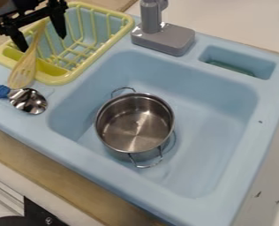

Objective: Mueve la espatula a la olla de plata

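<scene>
At the upper left, the pincer (43, 43) hung over the rack (99, 52), its fingers spread well apart. I could see no grip on anything; the spatula (23, 73) ran up between them in my view, though I couldn't judge contact.

Its slotted head overlapped the rack's near left corner and pointed down toward the spoon (28, 101) on the left ledge, with the handle slanting back over the rack.

Right of the rack's edge, the basin (209, 132) dropped away behind its left wall. The pot (134, 126) stood upright inside, nearer that wall, leaving me a broad stretch of floor to its right. One loop handle stuck out at the back, the other at the front.

Inside the pot I saw only its shiny metal bottom. The rack had upright bars and a yellow section at its near end. Behind the basin rose the tap (164, 39); right of it, a small recess (254, 69) held something dark green I couldn't identify.
</scene>
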Robot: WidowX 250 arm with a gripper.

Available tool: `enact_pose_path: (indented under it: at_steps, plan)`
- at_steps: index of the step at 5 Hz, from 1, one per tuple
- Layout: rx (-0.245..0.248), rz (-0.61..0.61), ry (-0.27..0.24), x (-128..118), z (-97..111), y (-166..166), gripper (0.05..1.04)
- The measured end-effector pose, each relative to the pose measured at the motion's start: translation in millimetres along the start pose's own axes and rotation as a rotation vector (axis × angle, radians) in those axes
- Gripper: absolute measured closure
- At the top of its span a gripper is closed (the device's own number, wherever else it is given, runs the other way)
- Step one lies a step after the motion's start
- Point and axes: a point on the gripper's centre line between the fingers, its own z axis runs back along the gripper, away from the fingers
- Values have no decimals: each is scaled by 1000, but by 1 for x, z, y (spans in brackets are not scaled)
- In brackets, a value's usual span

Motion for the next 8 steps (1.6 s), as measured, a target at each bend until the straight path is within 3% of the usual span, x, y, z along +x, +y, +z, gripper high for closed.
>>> enact_pose_path:
  at_steps: [2,4,5,6,7,8]
  plan:
    - [7,19,-1,-3,-3,0,163]
    - [44,19,35,-9,-3,5,716]
    - [84,9,42,-11,1,4,918]
    - [124,-1,51,-13,10,2,983]
    - [175,10,61,-18,17,-1,984]
    - [162,15,41,-25,39,-5,984]
